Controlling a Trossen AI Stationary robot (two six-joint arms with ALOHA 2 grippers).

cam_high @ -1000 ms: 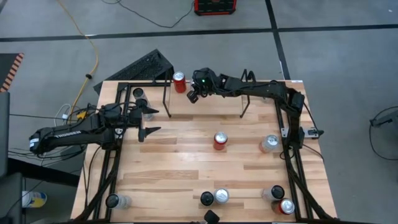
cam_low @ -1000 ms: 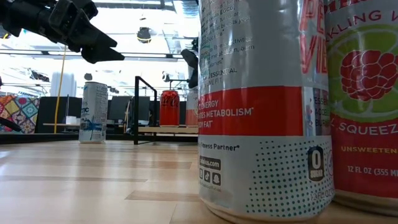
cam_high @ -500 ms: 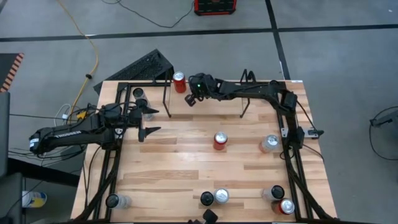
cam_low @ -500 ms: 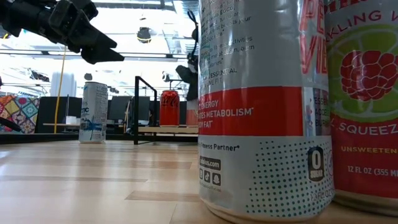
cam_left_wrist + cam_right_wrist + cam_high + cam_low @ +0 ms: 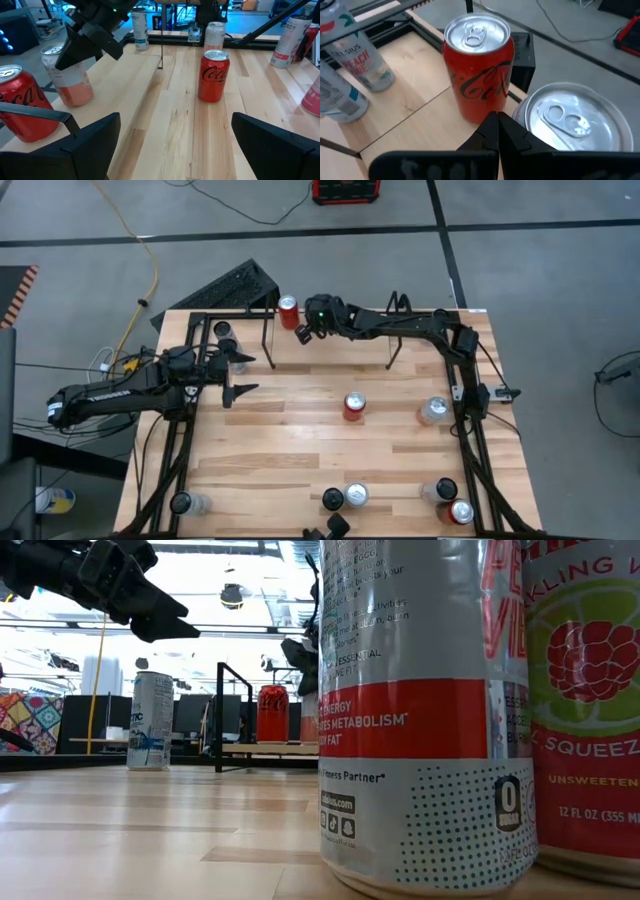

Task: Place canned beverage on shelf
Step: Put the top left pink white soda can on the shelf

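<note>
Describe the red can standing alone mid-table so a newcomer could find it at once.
Start from the wooden table in the high view and look at its open middle, between the far shelf and the near row of cans. The red can stands there alone, upright. The silver can toward the right edge is its nearest neighbour.

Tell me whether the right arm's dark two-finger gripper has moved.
Yes: the right gripper has shifted leftward, closer to the red can at the table's far edge.
</note>
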